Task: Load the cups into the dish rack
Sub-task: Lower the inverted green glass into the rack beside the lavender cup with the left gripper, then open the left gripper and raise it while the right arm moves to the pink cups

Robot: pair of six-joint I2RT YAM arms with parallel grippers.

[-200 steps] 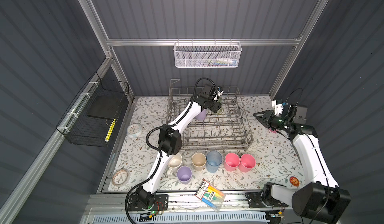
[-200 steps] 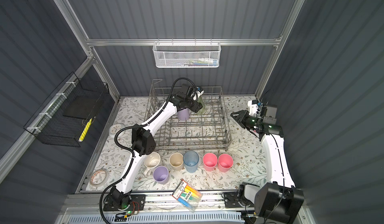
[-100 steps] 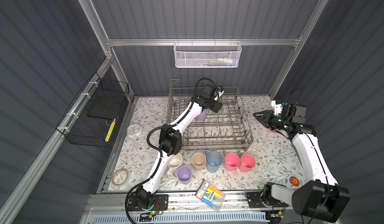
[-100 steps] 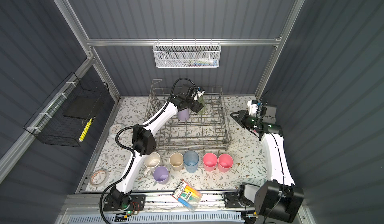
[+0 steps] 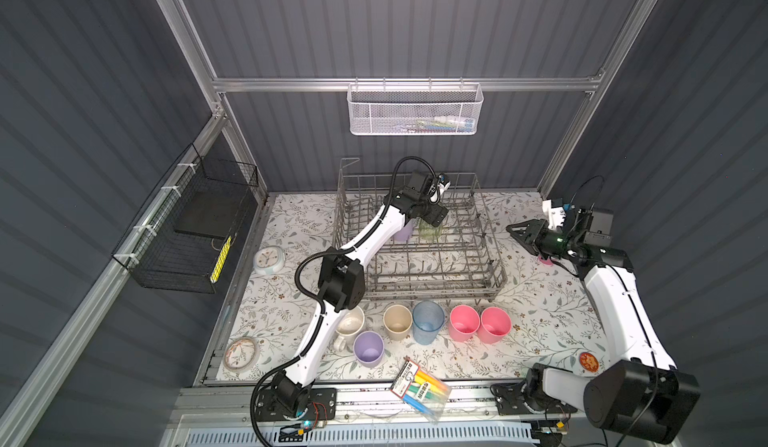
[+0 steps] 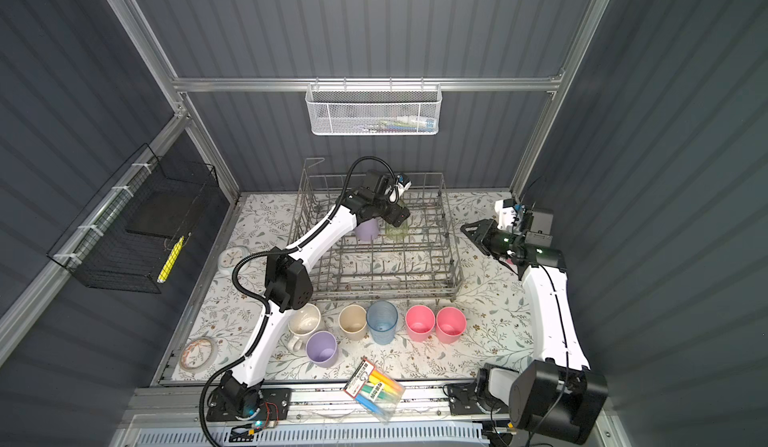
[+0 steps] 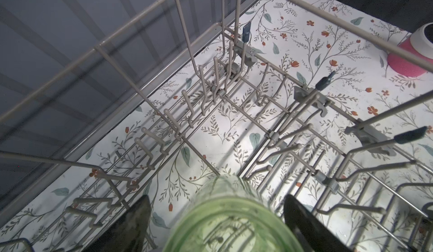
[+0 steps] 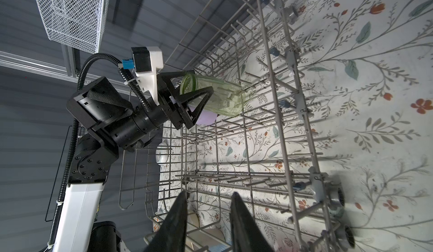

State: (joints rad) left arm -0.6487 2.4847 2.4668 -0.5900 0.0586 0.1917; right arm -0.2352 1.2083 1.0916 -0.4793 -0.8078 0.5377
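Observation:
The grey wire dish rack (image 5: pixel 494 274) (image 6: pixel 455 283) holds a lilac cup (image 5: pixel 402 232) and a translucent green tumbler (image 5: pixel 429 231) (image 7: pixel 234 215) that leans on the tines (image 8: pixel 225 98). My left gripper (image 5: pixel 434 216) (image 7: pixel 216 197) is open around the tumbler's mouth, with a gap on each side. My right gripper (image 5: pixel 515 231) (image 8: pixel 209 197) hovers by the rack's right side, open and empty. In front of the rack stand a cream mug (image 5: pixel 350 324), a lilac cup (image 5: pixel 368 348), a beige cup (image 5: pixel 397 321), a blue cup (image 5: pixel 428 321) and two pink cups (image 5: pixel 464 322) (image 5: pixel 494 324).
A clear marker pack (image 5: pixel 420 389) lies at the front edge. On the back wall hangs a white mesh basket (image 5: pixel 415 110), on the left wall a black wire basket (image 5: pixel 187 233). A small round clock (image 5: pixel 269 260) and a tape roll (image 5: pixel 241 353) lie to the left.
My left gripper's jaws have spread wider and let go of the green tumbler, which rests in the rack. The right arm has hardly moved.

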